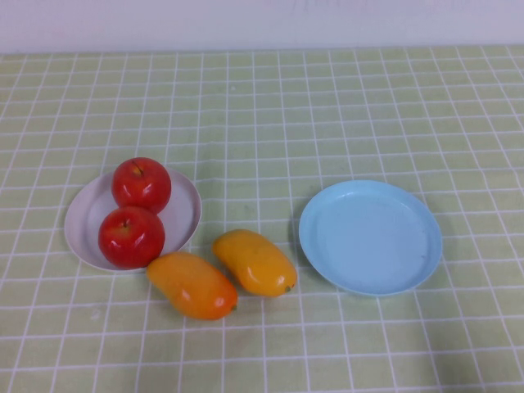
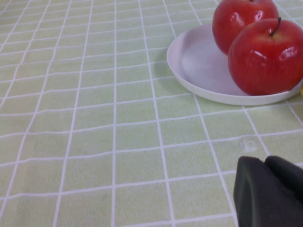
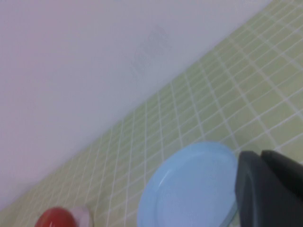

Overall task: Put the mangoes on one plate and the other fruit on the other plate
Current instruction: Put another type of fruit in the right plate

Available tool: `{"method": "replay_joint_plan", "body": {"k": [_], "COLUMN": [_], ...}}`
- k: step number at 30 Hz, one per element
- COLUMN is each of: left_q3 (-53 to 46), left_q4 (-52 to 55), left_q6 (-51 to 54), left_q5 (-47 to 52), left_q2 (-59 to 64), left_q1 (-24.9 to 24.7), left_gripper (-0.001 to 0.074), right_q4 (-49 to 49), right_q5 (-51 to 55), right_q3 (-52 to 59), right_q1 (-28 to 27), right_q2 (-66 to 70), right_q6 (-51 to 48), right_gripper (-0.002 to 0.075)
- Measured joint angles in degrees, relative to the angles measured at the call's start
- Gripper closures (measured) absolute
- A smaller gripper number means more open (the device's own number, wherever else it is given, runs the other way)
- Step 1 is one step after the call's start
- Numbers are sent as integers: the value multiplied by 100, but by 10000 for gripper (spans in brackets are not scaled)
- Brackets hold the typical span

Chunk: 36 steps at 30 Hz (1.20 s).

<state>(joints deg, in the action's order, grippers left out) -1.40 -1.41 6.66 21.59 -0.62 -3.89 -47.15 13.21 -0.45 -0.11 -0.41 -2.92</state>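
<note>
Two red apples (image 1: 141, 183) (image 1: 131, 237) sit on the white plate (image 1: 187, 214) at the left. Both mangoes (image 1: 191, 284) (image 1: 255, 262) lie on the cloth just right of that plate, side by side. At the right, the light blue plate (image 1: 370, 237) holds nothing. Neither arm shows in the high view. My left gripper (image 2: 265, 161) is shut with nothing in it, low over the cloth short of the white plate (image 2: 199, 66) and its apples (image 2: 265, 56). The right gripper (image 3: 261, 153) is also shut and holds nothing, beside the blue plate (image 3: 189, 189).
A green checked cloth (image 1: 270, 115) covers the whole table. A pale wall (image 1: 262, 20) runs along the far edge. One mango's tip nearly touches the white plate's rim.
</note>
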Motion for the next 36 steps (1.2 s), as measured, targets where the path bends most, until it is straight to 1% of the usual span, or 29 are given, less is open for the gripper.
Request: {"method": "replay_joint_plan", "body": {"k": [4, 9, 12, 15, 18, 20, 22, 23, 26, 27, 30, 32, 34, 36], "left_q3": [0, 0, 0, 0, 0, 0, 0, 0, 0, 0, 0, 0, 0, 0], "left_q4": [0, 0, 0, 0, 0, 0, 0, 0, 0, 0, 0, 0, 0, 0], "left_q6": [0, 0, 0, 0, 0, 0, 0, 0, 0, 0, 0, 0, 0, 0], "left_q5": [0, 0, 0, 0, 0, 0, 0, 0, 0, 0, 0, 0, 0, 0], "left_q2": [0, 0, 0, 0, 0, 0, 0, 0, 0, 0, 0, 0, 0, 0], "left_q1": [0, 0, 0, 0, 0, 0, 0, 0, 0, 0, 0, 0, 0, 0], "left_gripper": [731, 731, 731, 731, 731, 731, 731, 731, 731, 731, 731, 731, 731, 731], "right_q4": [198, 997, 1454, 1682, 1773, 1872, 2073, 2187, 2442, 2496, 2708, 2915, 3155, 3336], "right_q5": [1098, 2774, 3507, 3893, 3984, 3999, 3999, 3986, 3835, 3728, 3584, 3574, 3625, 3697], "right_q3": [-783, -2097, -2663, -3144, -3423, -3587, -3782, -3904, -4304, -4517, -5114, -5551, -6018, -6541], "right_q1": [0, 0, 0, 0, 0, 118, 415, 652, 1450, 1799, 2543, 2943, 3312, 3589], "right_q2": [710, 2156, 2963, 3669, 4210, 4584, 5032, 5264, 5863, 6145, 6877, 7450, 7972, 8529], "right_q6": [0, -10, -187, -574, -912, -994, -1007, -1007, -1007, -1007, -1007, -1019, -1045, -1179], "right_gripper": [741, 742, 742, 742, 742, 742, 741, 741, 741, 740, 711, 667, 599, 493]}}
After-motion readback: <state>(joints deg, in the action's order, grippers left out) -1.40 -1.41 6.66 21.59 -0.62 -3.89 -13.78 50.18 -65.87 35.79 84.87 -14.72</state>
